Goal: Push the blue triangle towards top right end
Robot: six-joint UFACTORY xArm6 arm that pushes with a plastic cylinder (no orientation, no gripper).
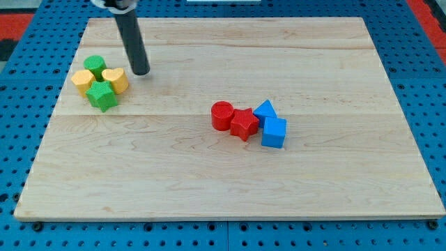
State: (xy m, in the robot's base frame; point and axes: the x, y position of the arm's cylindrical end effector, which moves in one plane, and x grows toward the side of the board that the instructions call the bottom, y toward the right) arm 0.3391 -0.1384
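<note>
The blue triangle [265, 110] lies near the board's middle, a little to the view's right. It touches the red star [244, 123] on its left and the blue cube [274, 132] just below it. A red cylinder [222, 115] sits left of the star. My tip [141, 71] rests on the board at the upper left, far left of the blue triangle and just right of the yellow heart [116, 79].
A cluster at the left holds a green block [95, 65], a yellow hexagon-like block [83, 81], the yellow heart and a green star [102, 96]. The wooden board [334, 188] lies on a blue pegboard surface [432, 104].
</note>
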